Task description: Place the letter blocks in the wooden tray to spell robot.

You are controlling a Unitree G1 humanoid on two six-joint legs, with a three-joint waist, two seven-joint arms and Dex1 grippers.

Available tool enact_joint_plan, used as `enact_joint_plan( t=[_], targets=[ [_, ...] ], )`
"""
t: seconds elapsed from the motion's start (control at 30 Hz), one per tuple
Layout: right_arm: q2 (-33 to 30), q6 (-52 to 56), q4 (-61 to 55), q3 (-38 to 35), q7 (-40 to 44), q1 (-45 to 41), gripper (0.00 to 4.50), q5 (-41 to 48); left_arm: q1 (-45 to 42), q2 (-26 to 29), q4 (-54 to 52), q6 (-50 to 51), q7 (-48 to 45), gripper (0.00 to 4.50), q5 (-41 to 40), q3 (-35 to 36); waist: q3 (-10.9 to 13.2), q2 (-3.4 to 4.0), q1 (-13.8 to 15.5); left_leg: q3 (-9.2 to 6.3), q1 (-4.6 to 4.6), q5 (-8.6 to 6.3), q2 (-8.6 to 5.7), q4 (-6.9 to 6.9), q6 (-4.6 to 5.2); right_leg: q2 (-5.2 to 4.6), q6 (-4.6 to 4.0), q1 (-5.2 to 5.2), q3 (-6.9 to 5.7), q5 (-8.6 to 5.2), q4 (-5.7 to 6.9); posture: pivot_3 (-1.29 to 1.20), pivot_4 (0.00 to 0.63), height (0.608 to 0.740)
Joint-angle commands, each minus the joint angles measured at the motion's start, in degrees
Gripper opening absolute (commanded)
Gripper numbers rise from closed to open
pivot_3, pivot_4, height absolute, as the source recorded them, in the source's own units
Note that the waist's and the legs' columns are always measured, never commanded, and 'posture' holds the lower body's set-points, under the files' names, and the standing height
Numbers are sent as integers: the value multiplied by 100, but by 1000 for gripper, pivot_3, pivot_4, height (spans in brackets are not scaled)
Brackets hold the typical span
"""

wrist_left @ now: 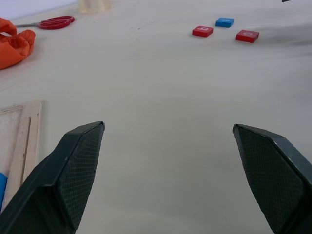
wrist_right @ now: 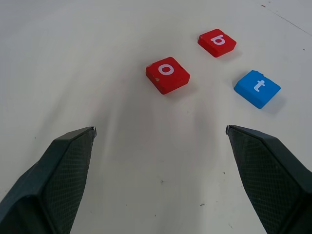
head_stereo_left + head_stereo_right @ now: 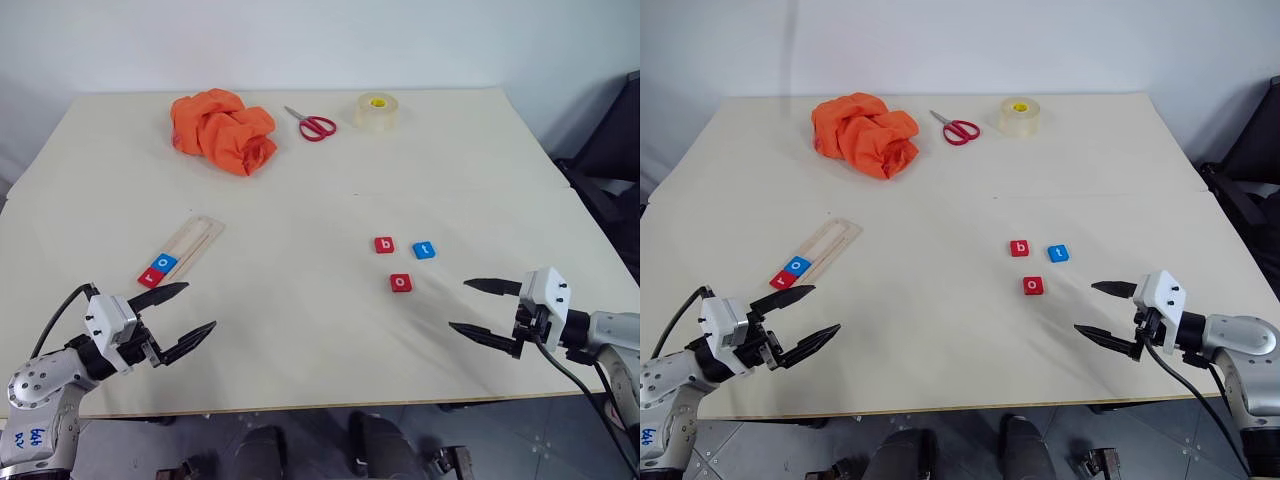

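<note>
Two letter blocks already sat in the wooden tray (image 3: 190,247), a red r block (image 3: 150,277) at its near end and a blue o block (image 3: 165,265) touching it, the tray lying slantwise near the desk's (image 3: 300,190) left edge. Three more lay loose toward the right side of the desk: the red b block (image 3: 384,244), the blue t block (image 3: 425,250) just beside it, and the red o block (image 3: 400,283) a little nearer the front edge. We noted the left gripper (image 3: 180,315) empty with its fingers spread, hovering by the front-left corner just short of the tray's near end, and the right gripper (image 3: 480,308) likewise spread and empty, near the front edge to the right of the loose blocks. We judged b to be the next letter, yet the red o lay closer to the right gripper, so the wrong tile could be taken. The b and t sat close enough that a wide-open approach might nudge the t. Flat tiles may slip from a pinch. An arm passing near the tray could skew it or shift the seated pair.
</note>
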Motion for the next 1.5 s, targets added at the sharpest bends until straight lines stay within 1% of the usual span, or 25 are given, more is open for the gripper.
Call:
enact_joint_plan(
  t=[0.03, 0.13, 0.2, 0.27, 0.33, 0.43, 0.53, 0.63, 0.73, 0.87, 1.0, 1.13, 1.2, 1.33, 1.5],
  targets=[
    [7, -67, -1, -153, -13, -81, 4468, 54, -83, -51, -152, -50, 38, 4500, -123, 42, 0, 0, 0, 0, 0, 0, 0, 1, 0, 0, 0, 0, 1, 0, 1, 0, 150, 740],
    [14, -35, -3, -112, -32, -147, 4468, 43, -132, -140, -196, -43, 443, 4500, 45, 102, 0, 0, 1, 2, 1, 0, 0, 2, 0, 0, 1, 0, 3, 1, 3, 0, 150, 740],
    [20, -29, 30, -68, -24, -233, 4468, 29, -110, -192, -280, 128, 598, 4500, -61, 142, 0, 0, 1, 3, 2, 0, 0, 3, 0, 1, 2, 0, 5, 1, 4, 0, 150, 740],
    [18, -19, 82, 45, 48, -387, 4468, -1, 131, -148, -401, 423, 774, 4500, -59, 210, 0, -1, -10, 4, 2, 0, 0, 6, 0, 1, 4, 0, 6, 2, 7, 0, 150, 740],
    [24, -37, 192, 120, 103, -577, 4468, -31, 471, -112, -540, 509, 904, 4500, 40, 348, -1, -1, -47, 15, 10, 0, 1, 3, 0, 3, 4, 0, 16, 2, 10, 0, 150, 740],
    [24, -89, 395, 187, 207, -808, 4468, -44, 865, -2, -728, 896, 1118, 4500, 12, 581, 0, -2, -31, 25, 15, -1, 5, 0, -1, 8, 3, -5, 25, 2, 10, 0, 150, 740],
    [57, -156, 645, 335, 356, -1174, 4468, -102, 1294, 97, -657, 855, 987, 4500, -175, 1194, 0, -5, -24, 27, 13, -1, 5, 6, -1, 6, 2, -11, 27, 1, 15, 0, 150, 740],
    [94, -197, 823, 421, 475, -1421, 4468, -136, 1476, 121, -607, 788, 993, 4500, -172, 1540, 0, -6, -19, 28, 12, -1, 4, 8, -1, 3, 0, -15, 29, 0, 18, 0, 150, 740],
    [131, -234, 947, 503, 584, -1594, 4468, -174, 1539, 112, -553, 747, 944, 4500, -172, 1727, -1, -6, 2, 28, 10, -1, 2, 7, -1, 0, -2, -15, 29, 0, 18, 0, 150, 740],
    [224, -293, 1074, 601, 668, -1813, 4468, -232, 1502, 167, -523, 884, 906, 4500, -154, 1718, -1, -7, -22, 32, 7, -1, 2, 6, -1, 0, -1, -19, 30, 0, 18, 0, 150, 740],
    [388, -255, 957, 748, 678, -2032, 4468, -234, 607, 716, 320, 1313, 941, 4500, 124, 1309, -1, -7, 0, 34, 4, 3, 3, 8, -4, 4, -7, -36, 33, -3, 47, 0, 150, 740],
    [426, -147, 697, 780, 642, -2047, 4468, -182, -206, 930, 921, 1439, 985, 4500, 309, 960, -1, -7, -15, 35, 7, 10, 2, 15, -7, 1, -8, -40, 35, -4, 72, 0, 150, 740],
    [443, -63, 486, 777, 567, -2027, 4468, -140, -837, 1030, 1448, 1468, 981, 4500, 478, 668, -1, -8, -15, 40, 6, 9, 2, 13, -7, 1, -8, -42, 40, -4, 73, 0, 150, 740],
    [440, 42, 205, 764, 482, -1953, 4468, -116, -1775, 1088, 2315, 1449, 889, 4500, 872, 19, -1, -8, -8, 44, 4, 10, 2, 14, -8, 5, -8, -49, 40, -4, 80, 0, 150, 740],
    [411, 157, -42, 675, 365, -1860, 4468, -62, -2406, 999, 3020, 1299, 969, 4500, 1151, -324, -2, -11, -35, 55, 3, 7, 3, 13, -8, 5, -5, -52, 41, -3, 96, 0, 150, 740]
  ],
)
